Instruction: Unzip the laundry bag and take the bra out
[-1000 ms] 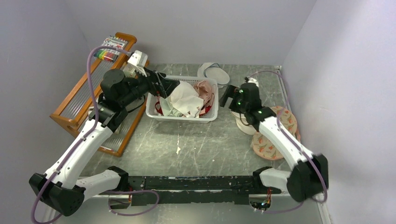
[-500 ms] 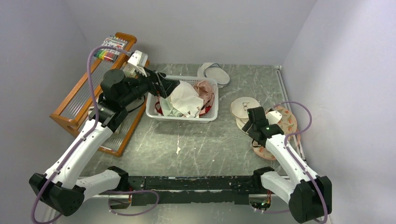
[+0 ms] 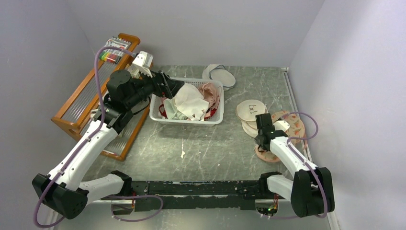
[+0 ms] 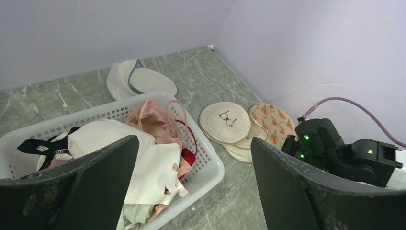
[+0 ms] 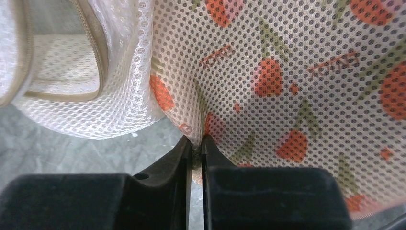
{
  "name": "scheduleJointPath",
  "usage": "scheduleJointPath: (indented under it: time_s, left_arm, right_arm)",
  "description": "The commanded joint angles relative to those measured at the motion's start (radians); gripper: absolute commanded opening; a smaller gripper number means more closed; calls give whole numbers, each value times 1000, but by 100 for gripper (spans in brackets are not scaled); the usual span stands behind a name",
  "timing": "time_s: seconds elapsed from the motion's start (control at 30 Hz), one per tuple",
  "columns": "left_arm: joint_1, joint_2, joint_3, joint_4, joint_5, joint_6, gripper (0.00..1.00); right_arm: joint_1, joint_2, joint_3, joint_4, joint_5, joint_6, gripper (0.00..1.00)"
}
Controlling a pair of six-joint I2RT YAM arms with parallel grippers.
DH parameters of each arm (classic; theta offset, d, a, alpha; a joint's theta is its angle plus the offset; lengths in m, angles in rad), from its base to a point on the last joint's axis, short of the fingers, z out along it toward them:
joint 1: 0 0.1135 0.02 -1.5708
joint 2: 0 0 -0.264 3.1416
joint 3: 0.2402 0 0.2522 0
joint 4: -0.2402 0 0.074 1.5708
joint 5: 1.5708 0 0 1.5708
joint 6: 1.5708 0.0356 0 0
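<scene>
The unzipping step is in hand: the bag (image 4: 271,120), at the counter's (image 3: 201,143) right side beside white pouches (image 3: 250,110), is pinched at its rim by the right end effector (image 5: 196,143), perhaps on the zipper pull, which must next be drawn around.

The left claw (image 3: 171,86) hangs, jaws apart, over the left end of a white plastic basket (image 3: 186,121) heaped with white and pink garments. The right claw (image 3: 261,128) sits low on the worktop (image 3: 206,148), at the left edge of the flower-print laundry bag (image 3: 292,125), just beside two stacked white round pouches (image 3: 251,110). A wooden rack (image 3: 76,110) lies far left.
</scene>
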Motion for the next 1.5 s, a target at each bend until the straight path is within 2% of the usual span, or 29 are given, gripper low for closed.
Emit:
scheduleJointPath:
  time_s: [0.0,0.07,0.2,0.27,0.37,0.5,0.67,0.73,0.93,1.13,1.3,1.37,1.47]
  left_arm:
    - [-8,1,-9,15,-20,11,99]
    - [-8,2,-10,14,-19,11,99]
    - [-8,11,-11,14,-18,8,99]
    - [-8,13,-11,16,-16,7,99]
    - [-8,18,-13,16,-19,8,99]
    - [-8,26,-17,19,-18,6,99]
    - [-10,39,-20,27,4,0,99]
    - [-11,47,-15,23,12,-1,99]
    - [-22,77,-9,33,79,1,99]
    - [-81,129,14,17,139,20,99]
    - [-151,191,39,-9,194,60,99]
    - [-170,218,44,-6,235,54,100]
    - [-197,263,52,3,294,42,95]
  right_arm:
    - [-8,-87,52,-47,0,27,4]
    - [-7,-153,97,-109,28,33,0]
    - [-7,-317,234,-238,122,41,0]
    - [-8,-394,304,-246,145,23,0]
    - [-7,-498,378,-167,108,-47,0]
    - [-7,-601,409,12,-68,-170,0]
    - [-8,-643,397,203,-388,-246,0]
    - [-7,-633,398,230,-509,-261,0]
    - [-7,-605,362,200,-735,-292,0]
    - [-7,-655,181,260,-912,-231,0]
    - [-5,-608,80,278,-1117,-299,0]
    - [-6,-621,39,318,-1157,-302,0]
    - [-6,-651,-14,387,-1172,-280,0]
